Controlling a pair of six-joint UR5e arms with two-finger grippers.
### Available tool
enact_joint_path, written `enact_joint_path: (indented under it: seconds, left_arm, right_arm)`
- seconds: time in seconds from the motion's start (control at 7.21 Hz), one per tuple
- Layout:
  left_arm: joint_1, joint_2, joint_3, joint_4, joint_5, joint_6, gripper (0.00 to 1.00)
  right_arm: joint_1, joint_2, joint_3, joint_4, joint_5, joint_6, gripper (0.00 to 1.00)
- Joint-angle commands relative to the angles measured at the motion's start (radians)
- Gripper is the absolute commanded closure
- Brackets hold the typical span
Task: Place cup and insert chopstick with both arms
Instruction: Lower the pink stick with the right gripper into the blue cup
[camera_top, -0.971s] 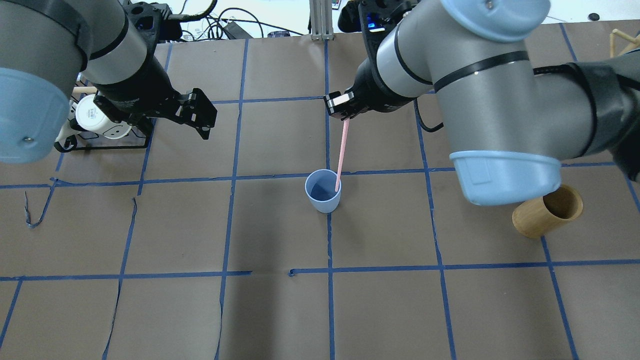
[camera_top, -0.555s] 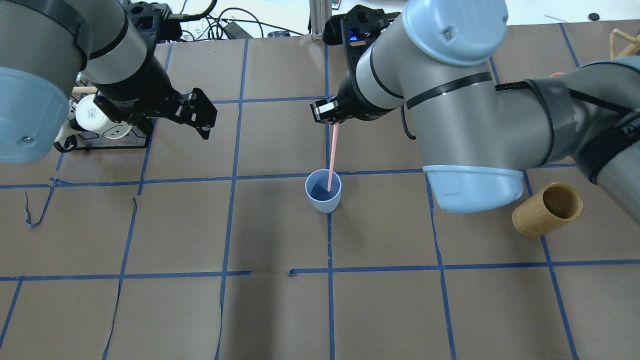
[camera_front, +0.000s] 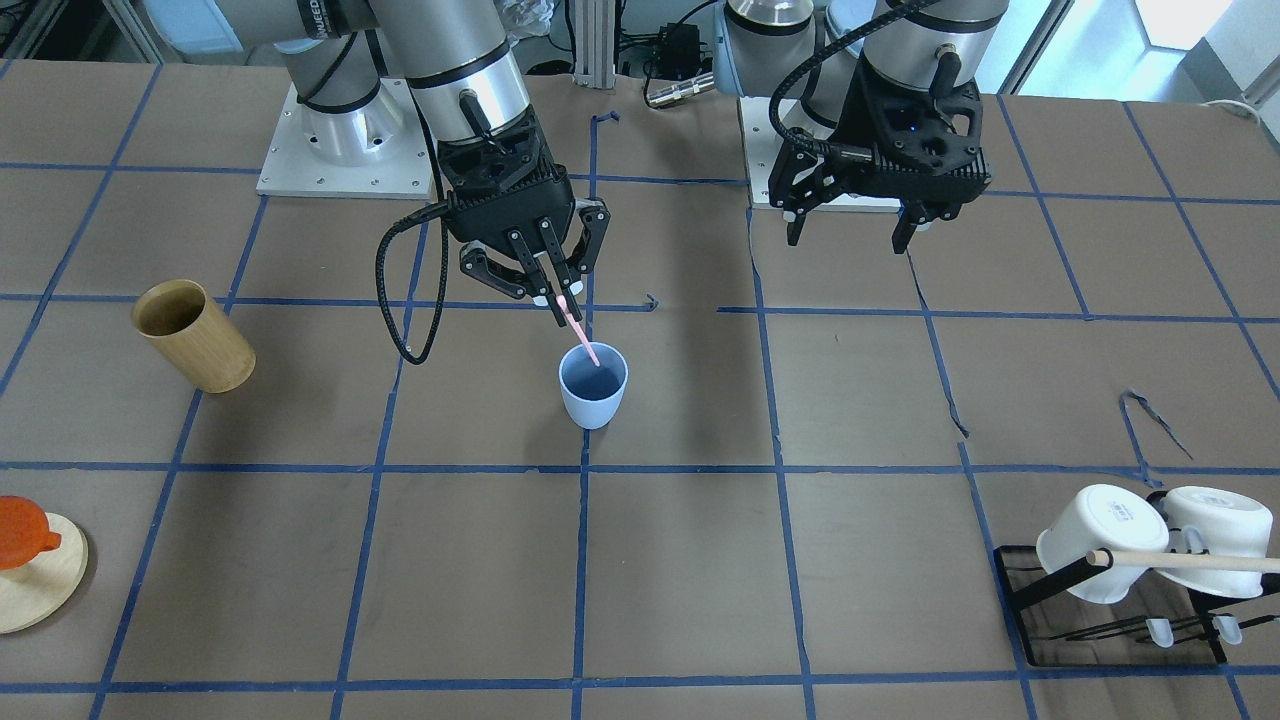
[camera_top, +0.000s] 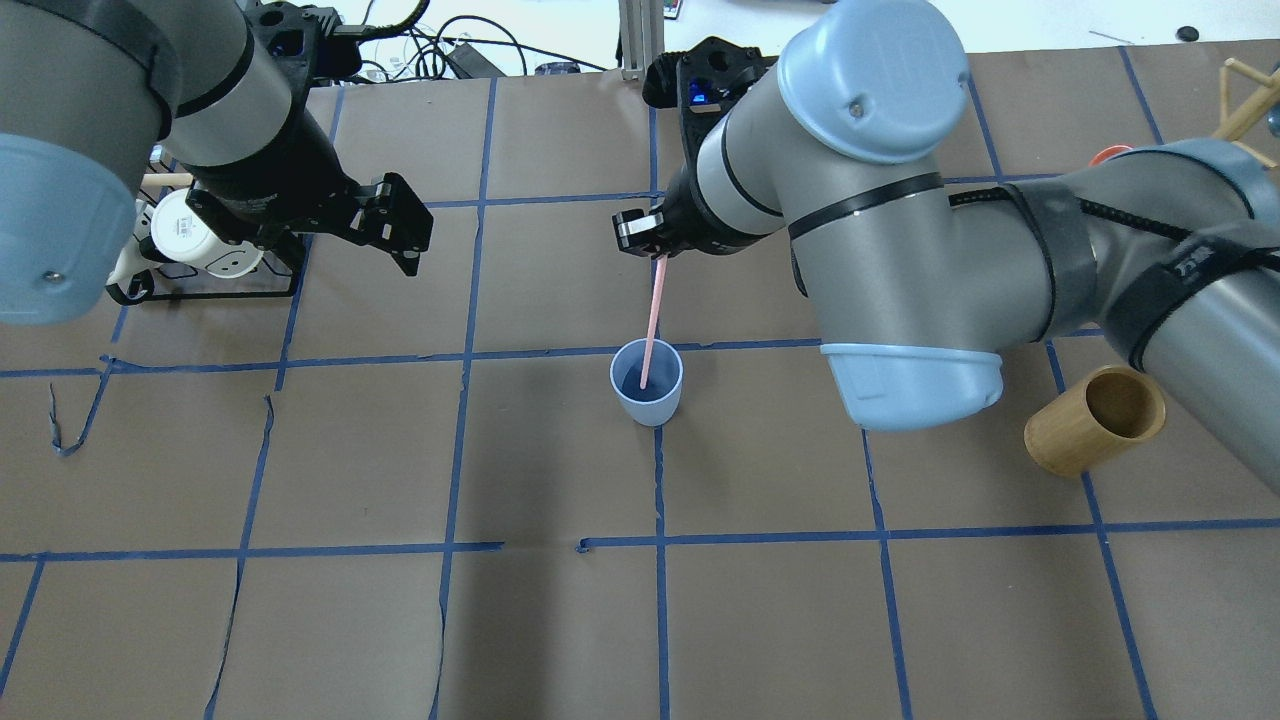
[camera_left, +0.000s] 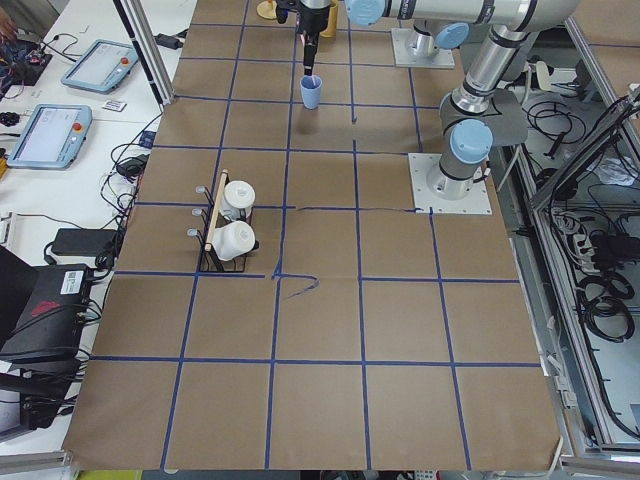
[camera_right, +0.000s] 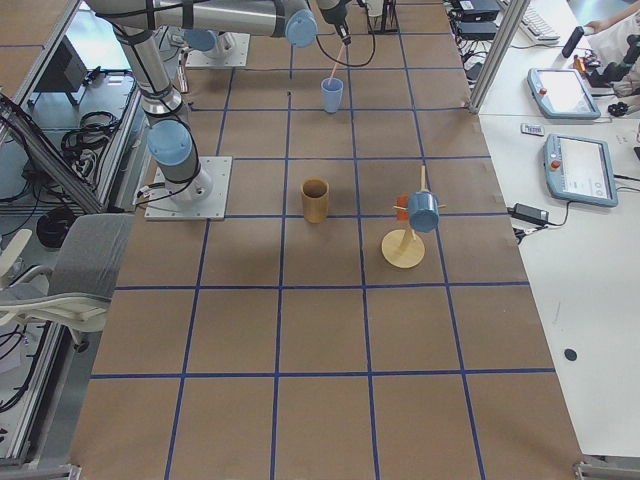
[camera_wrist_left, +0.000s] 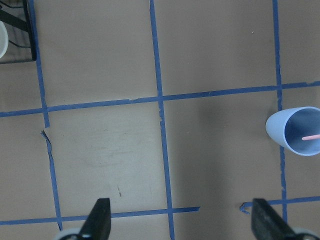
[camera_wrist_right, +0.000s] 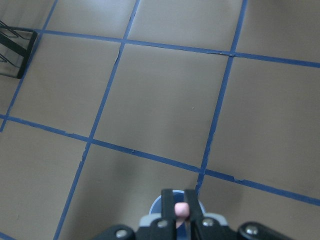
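inserting chopstick (camera_top: 651, 320) into cup (camera_top: 647, 392), upright at overhead frame centre | right pincer (camera_top: 640, 234) pinching chopstick's top, tip inside rim | left pincer (camera_top: 398, 224) gaping wide, empty, upper left | advising: lowering slowly, steering tip off the wall, releasing low to avoid tipping cup

Light blue cup (camera_top: 650, 410), pale pink chopstick (camera_top: 653, 315), brown table (camera_top: 300, 630) gridded with blue tape (camera_top: 661, 620), tan wooden cylinder (camera_top: 1060, 445)

Silver arms (camera_top: 900, 240) with light blue caps (camera_top: 920, 385), thin black bands (camera_top: 865, 205), a bendy black cable (camera_front: 381, 275) and tiny screws (camera_top: 853, 100)
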Motion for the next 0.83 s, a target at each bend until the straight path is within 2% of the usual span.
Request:
enact_joint_path:
  seconds: [0.0, 0.28, 0.69]
  left_arm:
    - [0.005, 0.003, 0.005, 0.003, -0.001, -0.056, 0.00]
    - [0.003, 0.001, 0.005, 0.003, -0.003, -0.055, 0.00]
    - [0.005, -0.001, 0.006, 0.003, -0.003, -0.055, 0.00]
  right_arm:
    - [0.009, 0.043, 0.020, -0.075, -0.001, 0.000, 1.00]
    - [0.023, 0.068, 0.022, -0.091, -0.042, -0.004, 0.98]
    - [0.023, 0.069, 0.031, -0.091, -0.044, -0.001, 0.89]
